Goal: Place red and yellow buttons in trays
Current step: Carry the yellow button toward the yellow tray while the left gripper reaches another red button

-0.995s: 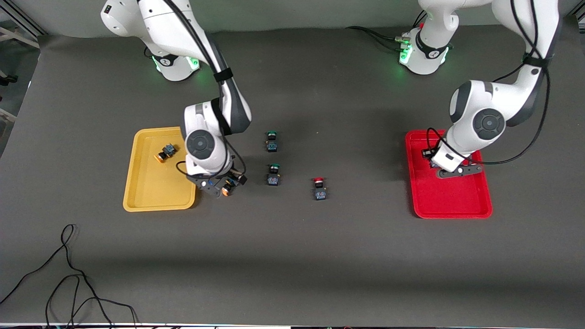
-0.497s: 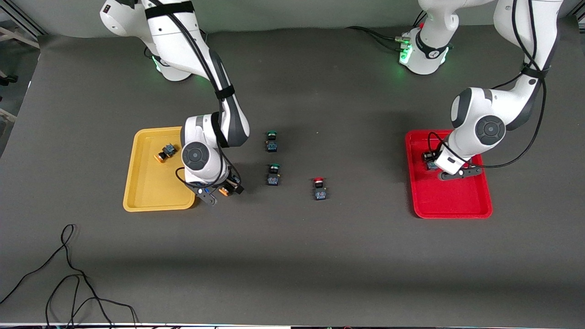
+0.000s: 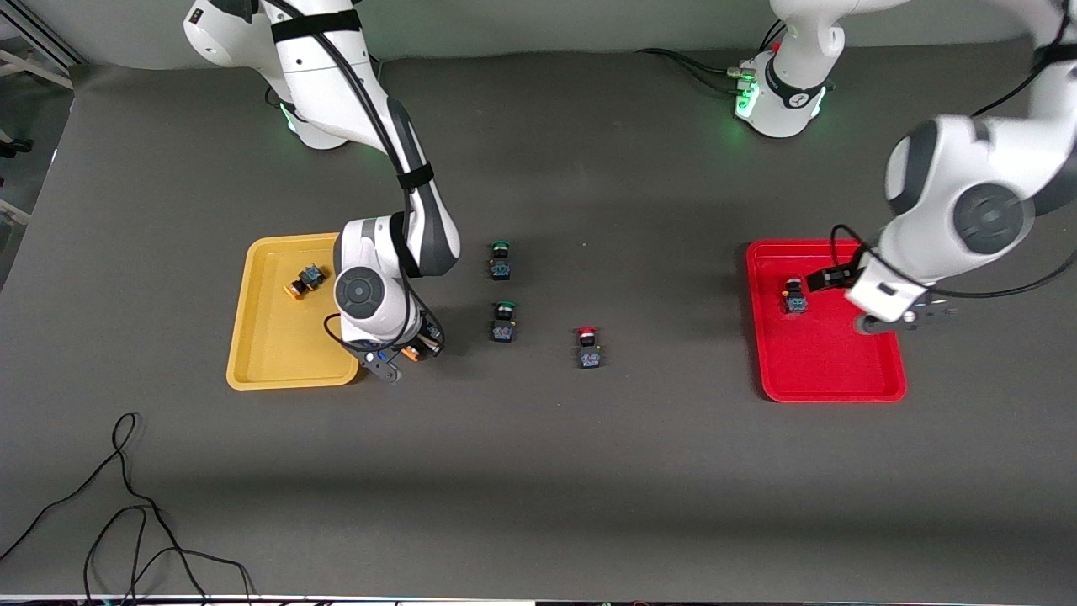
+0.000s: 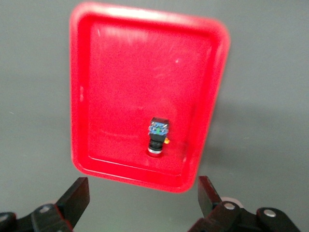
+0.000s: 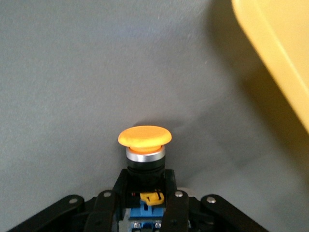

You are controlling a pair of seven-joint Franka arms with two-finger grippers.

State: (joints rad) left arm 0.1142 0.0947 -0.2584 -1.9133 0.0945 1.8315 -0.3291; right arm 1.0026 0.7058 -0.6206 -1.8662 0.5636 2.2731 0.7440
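The right gripper sits low in the left-center of the front view, just off the corner of the yellow tray toward the table's middle. Its fingers are clamped on a yellow-capped button — in the right wrist view the dark body is pinched between them and the orange-yellow cap points out over bare grey table, with the yellow tray's rim in that frame's upper right corner. A 2nd yellow-capped button lies on its side inside the yellow tray, in its upper part as the front view shows it.

The left gripper is at the right of the front view, up over the red tray's edge toward the left arm's end of the table. Its fingers are spread wide and hold nothing. 1 red-capped button lies in the red tray near the rim that faces the table's middle — the left wrist view shows it close to a corner.

In the frame's center, 1 more red-capped button stands on the table, well apart from both trays. 2 green-capped buttons stand between it and the right gripper, 1 nearer the front camera than the other.
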